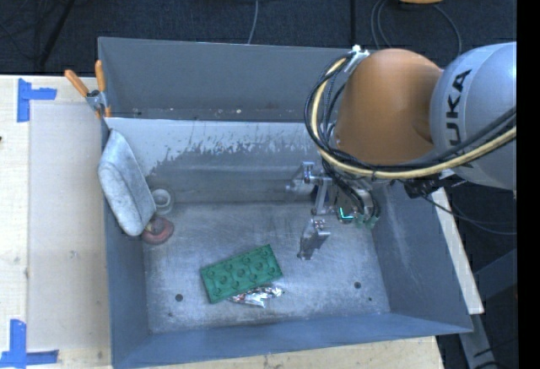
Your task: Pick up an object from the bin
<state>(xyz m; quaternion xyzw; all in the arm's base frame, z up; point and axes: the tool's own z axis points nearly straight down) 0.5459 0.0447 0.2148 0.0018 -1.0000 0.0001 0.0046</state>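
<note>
My gripper (309, 212) hangs over the bin floor right of centre, below the orange wrist cover. Its two metal fingers stand apart, one fingertip (307, 247) toward the front and the other toward the back wall, with nothing between them. A flat green studded plate (240, 272) lies on the floor just left of and in front of the front fingertip, apart from it. A crumpled silver foil wrapper (258, 296) touches the plate's front edge.
A grey oblong pad (125, 187) leans against the left wall. Beside it lie a small reddish-brown round thing (158, 230) and a small pale ring (160, 200). The arm and its cables cover the bin's right back corner.
</note>
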